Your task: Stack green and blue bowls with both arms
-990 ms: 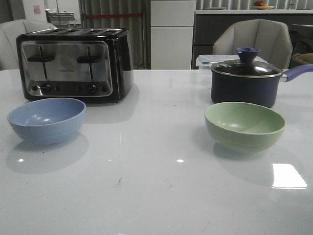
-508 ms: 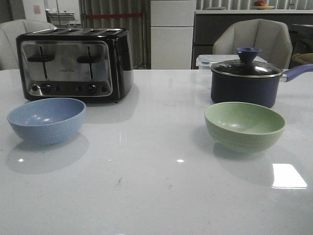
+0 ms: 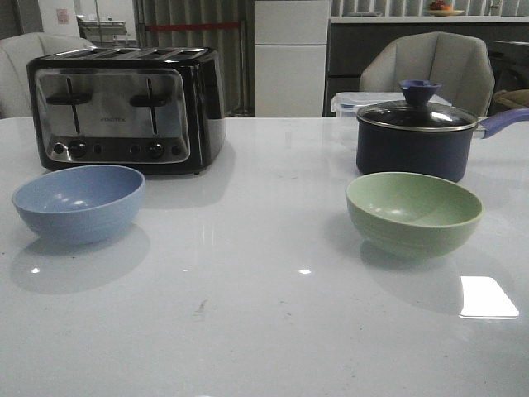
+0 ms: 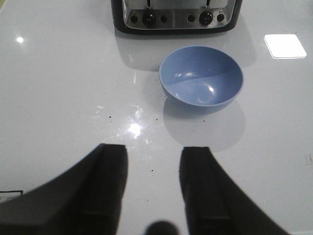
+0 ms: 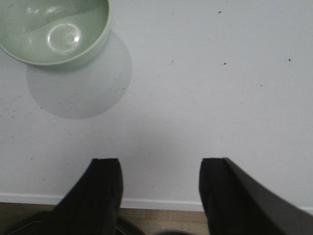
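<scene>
The blue bowl [image 3: 78, 203] sits upright on the white table at the left, in front of the toaster. It also shows in the left wrist view [image 4: 201, 78]. The green bowl [image 3: 413, 212] sits upright at the right, in front of the saucepan, and shows in the right wrist view [image 5: 54, 29]. The two bowls stand far apart. My left gripper [image 4: 154, 149] is open and empty, short of the blue bowl. My right gripper [image 5: 161, 164] is open and empty, over the table's near edge, apart from the green bowl. Neither arm shows in the front view.
A black and chrome toaster [image 3: 124, 107] stands at the back left. A dark navy lidded saucepan [image 3: 417, 136] with a purple handle stands at the back right, a clear container behind it. Chairs stand beyond the table. The table's front edge [image 5: 161, 203] lies under the right gripper.
</scene>
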Tool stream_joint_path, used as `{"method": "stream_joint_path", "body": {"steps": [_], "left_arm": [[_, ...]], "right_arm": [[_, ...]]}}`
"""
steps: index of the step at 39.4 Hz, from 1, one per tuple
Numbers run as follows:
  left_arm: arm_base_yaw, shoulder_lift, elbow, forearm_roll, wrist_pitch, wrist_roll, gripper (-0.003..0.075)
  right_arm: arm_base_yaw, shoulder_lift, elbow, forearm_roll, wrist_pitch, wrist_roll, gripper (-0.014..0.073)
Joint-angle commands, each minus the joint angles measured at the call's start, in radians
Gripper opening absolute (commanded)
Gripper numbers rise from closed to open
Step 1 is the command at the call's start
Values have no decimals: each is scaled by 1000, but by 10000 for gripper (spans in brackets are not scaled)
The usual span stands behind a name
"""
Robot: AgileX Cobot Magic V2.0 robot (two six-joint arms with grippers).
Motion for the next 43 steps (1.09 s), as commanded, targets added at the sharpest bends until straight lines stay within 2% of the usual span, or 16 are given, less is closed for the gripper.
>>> {"method": "stream_joint_path", "body": {"steps": [1, 8, 23, 43], "left_arm": [[-3, 15, -28, -10, -83, -6, 459], [-3, 17, -28, -10, -105, -6, 458], [-3, 17, -28, -10, -111, -6, 457], [-3, 17, -28, -10, -111, -6, 457]], "right_arm": [[-2, 40, -41, 34, -92, -1, 506], [-2, 184, -111, 137, -93, -33, 506], [-2, 570, -351, 350, -63, -206, 506], [-2, 923, -588, 348, -41, -210, 526]]}}
